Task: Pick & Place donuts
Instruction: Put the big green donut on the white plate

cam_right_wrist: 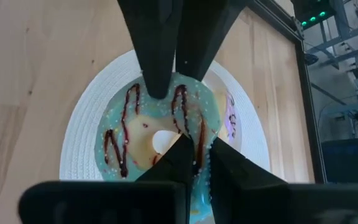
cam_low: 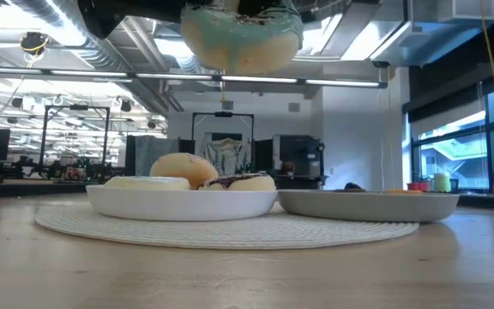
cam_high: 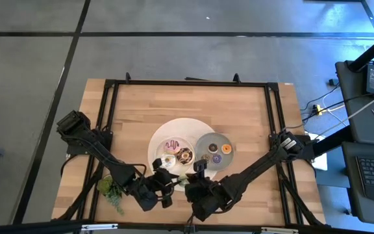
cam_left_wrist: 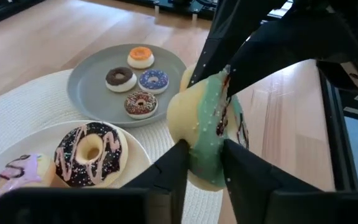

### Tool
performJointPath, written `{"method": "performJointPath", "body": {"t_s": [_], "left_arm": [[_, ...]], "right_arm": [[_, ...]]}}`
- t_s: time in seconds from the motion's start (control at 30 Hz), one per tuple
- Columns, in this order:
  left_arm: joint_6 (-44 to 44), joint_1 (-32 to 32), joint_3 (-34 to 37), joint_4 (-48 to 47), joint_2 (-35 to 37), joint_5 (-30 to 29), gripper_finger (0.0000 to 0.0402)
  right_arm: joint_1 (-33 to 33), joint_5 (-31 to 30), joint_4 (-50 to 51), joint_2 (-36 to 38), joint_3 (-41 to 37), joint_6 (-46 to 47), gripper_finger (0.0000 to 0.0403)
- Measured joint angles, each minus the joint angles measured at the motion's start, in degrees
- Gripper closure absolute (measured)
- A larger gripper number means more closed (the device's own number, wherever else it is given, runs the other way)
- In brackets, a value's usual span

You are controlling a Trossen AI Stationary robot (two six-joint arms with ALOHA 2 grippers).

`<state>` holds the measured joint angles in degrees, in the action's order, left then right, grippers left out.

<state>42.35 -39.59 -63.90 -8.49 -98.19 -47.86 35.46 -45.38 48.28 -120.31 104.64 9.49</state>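
Mid-handover by the look of it: the green-iced donut (cam_left_wrist: pixel 207 130) hangs in the air above the near edge of the woven mat (cam_low: pixel 230 230), clear of both dishes. The right gripper (cam_right_wrist: pixel 194 155) is pinched shut on its ring, one finger through the hole; the left gripper (cam_left_wrist: pixel 201 163) has its fingers on either side of the donut's rim, touching or nearly so, but I can't tell whether it is bearing any load. Already placed: the pink donut (cam_high: pixel 172 145), the chocolate-sprinkled donut (cam_left_wrist: pixel 90 154) and a white one on the white dish (cam_low: pixel 178 204); four minis (orange, brown, purple, one with sprinkles) on the grey dish (cam_left_wrist: pixel 82 93). My read: this green one is the last still unplaced, with no loose donuts on the table (cam_high: pixel 239 117).
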Motion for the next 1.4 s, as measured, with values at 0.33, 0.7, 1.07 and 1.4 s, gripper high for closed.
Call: {"method": "performJointPath", "body": {"t_s": [0.33, 0.7, 1.07, 1.4], "left_arm": [[-1.62, -0.02, -0.02, -0.96, 0.0, 1.59, 0.0391], [-1.0, 0.88, -0.02, -1.47, -0.02, 4.19, 0.0392], [9.96, 3.55, 0.08, -15.71, -0.13, 8.28, 0.0393], [12.1, 6.38, 0.0, -21.52, -0.07, 7.82, 0.0393]], "right_arm": [[-0.02, 3.87, -0.4, 0.0, 0.0, -0.8, 0.0362], [-1.42, 6.37, 4.35, 0.23, 0.0, 4.32, 0.0257], [0.2, -3.02, 25.03, 5.91, 0.06, 20.96, 0.0189], [0.5, -9.43, 37.44, 10.66, -9.49, 38.39, 0.0187]]}}
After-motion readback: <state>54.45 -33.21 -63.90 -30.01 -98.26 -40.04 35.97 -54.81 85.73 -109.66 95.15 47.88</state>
